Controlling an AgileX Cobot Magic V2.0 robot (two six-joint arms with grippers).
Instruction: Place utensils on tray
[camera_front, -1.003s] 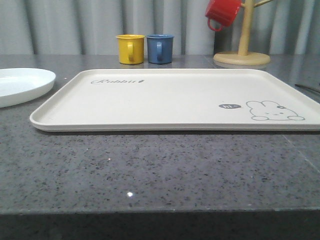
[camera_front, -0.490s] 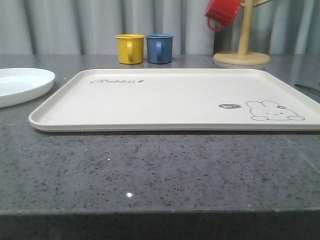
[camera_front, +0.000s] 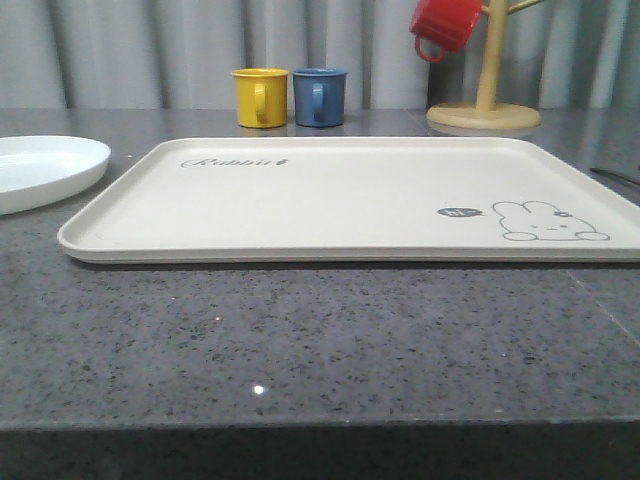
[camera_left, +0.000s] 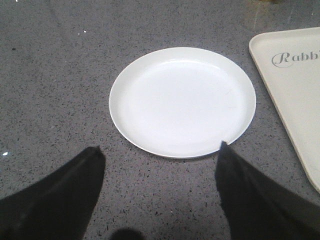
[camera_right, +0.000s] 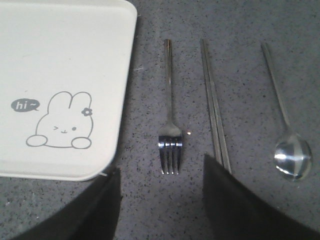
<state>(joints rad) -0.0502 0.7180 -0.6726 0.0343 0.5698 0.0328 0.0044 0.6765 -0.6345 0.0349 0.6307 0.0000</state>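
Note:
The cream tray (camera_front: 350, 195) with its rabbit drawing lies across the middle of the table and holds nothing. A round white plate (camera_front: 45, 170) rests on the counter to its left. In the left wrist view the plate (camera_left: 182, 100) lies just beyond my left gripper (camera_left: 160, 150), which is open and empty above the counter. In the right wrist view a fork (camera_right: 169, 120), a pair of chopsticks (camera_right: 214, 107) and a spoon (camera_right: 287, 135) lie side by side on the counter beside the tray's corner (camera_right: 65, 75). My right gripper (camera_right: 160, 172) is open over the fork's tines.
A yellow mug (camera_front: 261, 97) and a blue mug (camera_front: 320, 96) stand behind the tray. A wooden mug tree (camera_front: 486, 90) with a red mug (camera_front: 446, 25) hung on it stands at the back right. The speckled grey counter (camera_front: 300, 340) runs to the front edge.

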